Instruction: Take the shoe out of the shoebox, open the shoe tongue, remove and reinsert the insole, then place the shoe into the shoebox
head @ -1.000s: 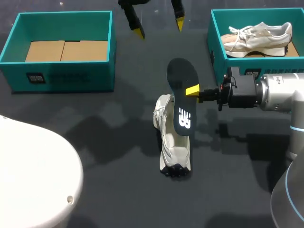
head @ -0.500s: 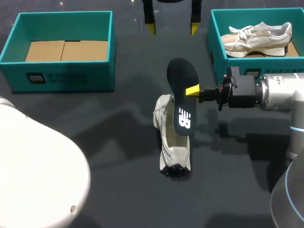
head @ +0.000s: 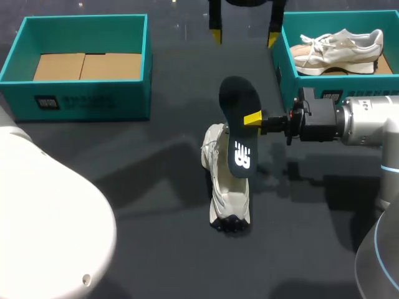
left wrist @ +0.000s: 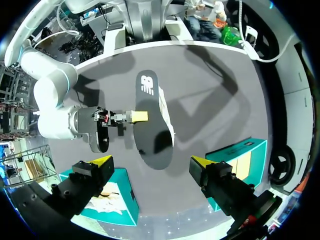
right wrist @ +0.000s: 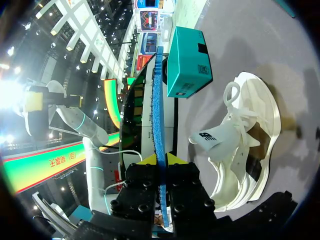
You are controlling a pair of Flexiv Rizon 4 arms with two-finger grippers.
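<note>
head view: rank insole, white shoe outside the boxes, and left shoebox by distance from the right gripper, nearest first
1. insole: clamped between the fingers of the right gripper, so it is in contact.
2. white shoe: lies just under the raised insole, slightly to the gripper's left.
3. left shoebox: far off on the left side, clearly the farthest.

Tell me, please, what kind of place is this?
Probably a robot test bench for shoe handling. On a dark table stand the left shoebox and the right shoebox, both teal; a white shoe lies between them, and the right gripper holds its insole.
</note>
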